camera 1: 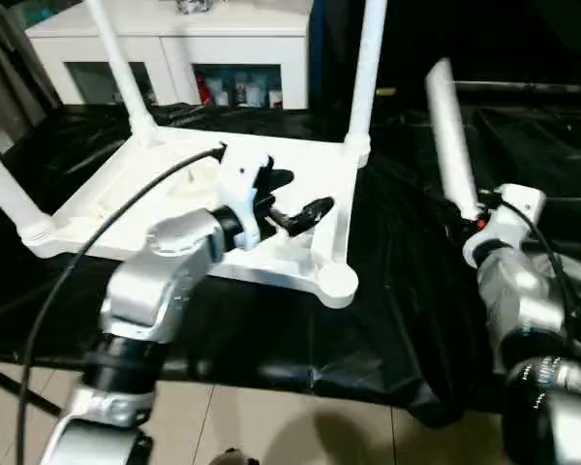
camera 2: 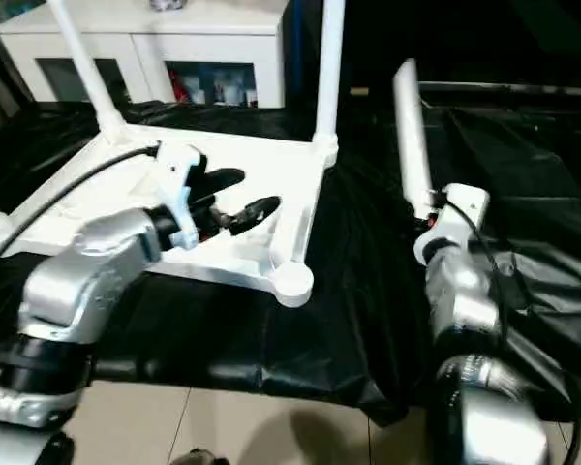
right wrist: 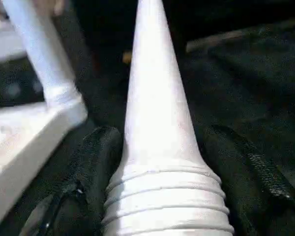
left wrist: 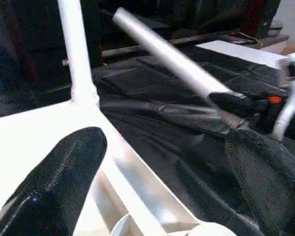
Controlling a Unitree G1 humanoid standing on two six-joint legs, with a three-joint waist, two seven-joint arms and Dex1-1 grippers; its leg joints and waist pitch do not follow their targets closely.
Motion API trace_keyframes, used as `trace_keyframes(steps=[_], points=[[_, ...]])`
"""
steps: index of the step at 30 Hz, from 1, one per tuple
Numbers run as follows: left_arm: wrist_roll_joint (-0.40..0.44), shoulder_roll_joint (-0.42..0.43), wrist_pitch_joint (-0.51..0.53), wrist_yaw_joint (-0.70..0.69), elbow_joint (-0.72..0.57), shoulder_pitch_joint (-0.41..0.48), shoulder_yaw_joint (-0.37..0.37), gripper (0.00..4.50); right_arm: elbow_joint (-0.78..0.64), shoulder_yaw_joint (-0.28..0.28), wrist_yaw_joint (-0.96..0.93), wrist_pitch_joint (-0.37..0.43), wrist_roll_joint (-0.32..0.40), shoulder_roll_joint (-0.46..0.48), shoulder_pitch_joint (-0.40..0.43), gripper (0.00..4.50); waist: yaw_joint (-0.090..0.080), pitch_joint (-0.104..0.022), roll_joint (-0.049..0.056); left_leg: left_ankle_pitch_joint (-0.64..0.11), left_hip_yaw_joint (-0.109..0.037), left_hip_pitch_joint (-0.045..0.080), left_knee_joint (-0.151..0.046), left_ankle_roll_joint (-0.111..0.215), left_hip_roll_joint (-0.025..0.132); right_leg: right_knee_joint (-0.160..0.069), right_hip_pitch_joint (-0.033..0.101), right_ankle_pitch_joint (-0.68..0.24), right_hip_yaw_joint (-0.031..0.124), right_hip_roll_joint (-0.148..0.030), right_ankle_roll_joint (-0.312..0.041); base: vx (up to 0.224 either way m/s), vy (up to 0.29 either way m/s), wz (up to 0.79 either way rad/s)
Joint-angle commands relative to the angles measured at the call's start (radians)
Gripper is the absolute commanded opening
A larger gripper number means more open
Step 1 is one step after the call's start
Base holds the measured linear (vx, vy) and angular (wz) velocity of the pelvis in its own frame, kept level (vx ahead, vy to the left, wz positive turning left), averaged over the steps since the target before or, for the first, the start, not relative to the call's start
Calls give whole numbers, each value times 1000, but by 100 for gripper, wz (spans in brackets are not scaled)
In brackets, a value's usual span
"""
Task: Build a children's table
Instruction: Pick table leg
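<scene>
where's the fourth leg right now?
The fourth leg is in the right hand, held upright off the tabletop's right edge, beyond the empty near-right socket.

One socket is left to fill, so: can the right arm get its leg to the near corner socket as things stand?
Probably yes. The right gripper holds the fourth leg beside the tabletop, and the empty corner socket lies open with bare black cloth between; the left gripper hovers further in.

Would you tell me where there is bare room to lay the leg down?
Free: black cloth between white ribbed tabletop and right gripper, which holds the tapered white leg. Crowded: the tabletop, under the left gripper.
</scene>
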Motion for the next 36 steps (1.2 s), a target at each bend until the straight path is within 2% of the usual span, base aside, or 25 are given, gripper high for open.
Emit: trace_keyframes(steps=[1, 4, 7, 8, 11, 13, 14, 17, 19, 20, 21, 23, 29, 30, 31, 36], points=[[0, -5, -16, 6, 13, -20, 4, 450, -90, 3, 1, -42, 19, 28, 29, 263, -2, -84, -24, -165, 3, 19, -65, 55, 4, -84, 49, -156, 28, -32, -198, 0, 0, 0], [6, -10, -28, 1, 24, -25, 2, 450, -161, 26, 13, -80, 13, 51, 69, 263, -6, -83, -26, -166, 1, 15, -68, 50, 2, -85, 51, -173, 27, -32, -189, 0, 0, 0], [1, -19, -39, 0, 35, -29, 12, 450, -208, 44, 18, -126, 6, 62, 90, 263, -9, -82, -25, -177, 2, 17, -68, 46, 1, -88, 49, -194, 28, -33, -180, 0, 0, 0], [-11, -28, -37, 3, 41, -34, 23, 450, -235, 58, 26, -150, -2, 65, 96, 263, -10, -82, -31, -177, 2, 15, -68, 48, 2, -89, 49, -196, 29, -33, -173, 0, 0, 0], [-57, -64, -12, 25, 67, -56, 65, 450, -308, 100, 62, -190, -14, 79, 113, 263, -11, -80, -31, -170, 3, 13, -68, 53, 0, -90, 49, -199, 29, -33, -171, 0, 0, 0], [-99, -94, 20, 48, 92, -79, 103, 450, -339, 123, 73, -200, -21, 90, 119, 263, -12, -79, -36, -173, 3, 13, -69, 58, 0, -90, 50, -199, 29, -32, -171, 0, 0, 0], [-102, -97, 22, 49, 94, -81, 106, 450, -341, 124, 74, -201, -22, 91, 119, 263, -12, -80, -32, -171, 4, 15, -67, 59, 0, -89, 49, -200, 30, -33, -175, 0, 0, 0], [-180, -150, 76, 91, 145, -123, 178, 450, -390, 161, 83, -213, -34, 116, 124, 263, -11, -79, -34, -170, 3, 15, -67, 58, -2, -90, 49, -196, 29, -33, -183, 0, 0, 0], [-185, -153, 76, 91, 151, -127, 181, 450, -395, 166, 85, -215, -35, 117, 125, 263, -11, -79, -35, -171, 1, 13, -69, 65, -1, -91, 50, -197, 29, -32, -177, 0, 0, 0], [-224, -179, 84, 98, 197, -162, 214, 450, -429, 200, 95, -230, -49, 125, 132, 263, -10, -78, -32, -171, 2, 13, -68, 66, -2, -92, 49, -198, 29, -31, -177, 0, 0, 0], [-237, -189, 86, 100, 213, -175, 226, 450, -440, 212, 98, -236, -54, 126, 135, 263, -6, -80, -32, -166, 2, 17, -67, 66, -1, -93, 48, -187, 30, -31, -176, 0, 0, 0], [-266, -208, 84, 104, 249, -203, 252, 450, -462, 230, 102, -245, -63, 128, 142, 263, -5, -81, -34, -149, 2, 14, -66, 69, -2, -90, 50, -156, 30, -31, -180, 0, 0, 0], [-328, -260, 97, 116, 326, -255, 305, 450, -500, 262, 117, -256, -79, 131, 157, 263, 3, -84, -34, -102, 0, 11, -62, 102, 0, -81, 56, -72, 29, -34, -207, 0, 0, 0], [-364, -283, 110, 118, 341, -268, 328, 450, -510, 277, 127, -258, -87, 131, 165, 263, 1, -83, -35, -99, 2, 8, -61, 103, -2, -81, 56, -68, 29, -33, -210, 0, 0, 0], [-379, -291, 115, 118, 344, -273, 337, 450, -514, 283, 131, -259, -90, 131, 169, 263, 2, -84, -30, -104, 1, 11, -61, 106, 0, -83, 55, -62, 29, -33, -216, 0, 0, 0], [-463, -322, 128, 124, 368, -309, 395, 450, -526, 330, 164, -259, -102, 124, 195, 263, 2, -83, -33, -116, 0, 9, -61, 113, -1, -83, 58, -63, 27, -34, -225, 0, 0, 0]])
